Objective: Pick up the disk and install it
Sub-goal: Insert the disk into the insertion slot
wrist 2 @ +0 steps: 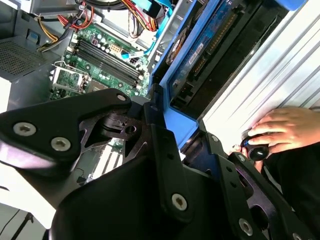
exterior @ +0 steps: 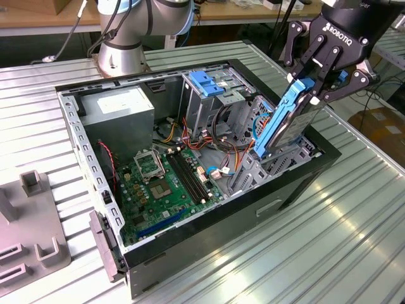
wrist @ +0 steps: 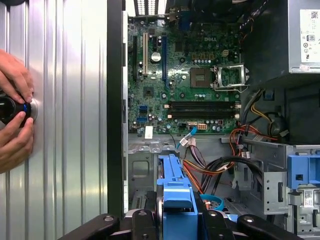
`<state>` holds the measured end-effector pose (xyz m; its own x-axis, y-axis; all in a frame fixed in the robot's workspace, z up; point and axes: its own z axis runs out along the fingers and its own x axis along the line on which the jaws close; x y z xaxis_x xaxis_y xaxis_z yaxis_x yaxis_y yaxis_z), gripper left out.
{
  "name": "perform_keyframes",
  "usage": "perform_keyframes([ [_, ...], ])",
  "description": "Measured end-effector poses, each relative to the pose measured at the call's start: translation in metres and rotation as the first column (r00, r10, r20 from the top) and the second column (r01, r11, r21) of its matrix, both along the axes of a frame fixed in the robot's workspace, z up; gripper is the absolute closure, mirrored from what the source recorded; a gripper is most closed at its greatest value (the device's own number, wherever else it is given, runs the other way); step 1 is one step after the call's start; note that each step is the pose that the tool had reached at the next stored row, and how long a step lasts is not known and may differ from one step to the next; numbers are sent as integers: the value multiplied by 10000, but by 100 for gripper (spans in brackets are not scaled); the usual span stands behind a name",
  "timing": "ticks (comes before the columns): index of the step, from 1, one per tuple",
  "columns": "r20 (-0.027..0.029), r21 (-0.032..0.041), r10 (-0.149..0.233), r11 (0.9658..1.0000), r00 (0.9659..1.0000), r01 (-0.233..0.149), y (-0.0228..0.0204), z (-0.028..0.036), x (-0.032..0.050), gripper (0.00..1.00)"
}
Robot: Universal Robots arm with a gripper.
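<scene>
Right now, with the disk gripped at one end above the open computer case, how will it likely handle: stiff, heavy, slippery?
Probably stiff: the disk is a metal body in a blue plastic carrier, tilted without sagging. Likely dense, so with the gripper clamping only its upper end it may pivot. The smooth plastic rail could slip.

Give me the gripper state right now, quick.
Gripper: closed on the disk, which it holds tilted above the open computer case.
</scene>
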<state>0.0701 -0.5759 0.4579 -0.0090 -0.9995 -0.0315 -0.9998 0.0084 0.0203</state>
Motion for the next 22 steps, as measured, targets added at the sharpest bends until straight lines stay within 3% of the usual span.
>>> perform_keyframes([
  [6,0,-44,0,10000,10000,0,30,-25,0,63],
  [15,1,-65,-1,10000,10000,1,33,-80,0,63],
  [18,1,-69,0,10000,10000,0,81,-80,1,63],
  [22,1,-70,-3,10000,10000,3,81,-81,1,63],
])
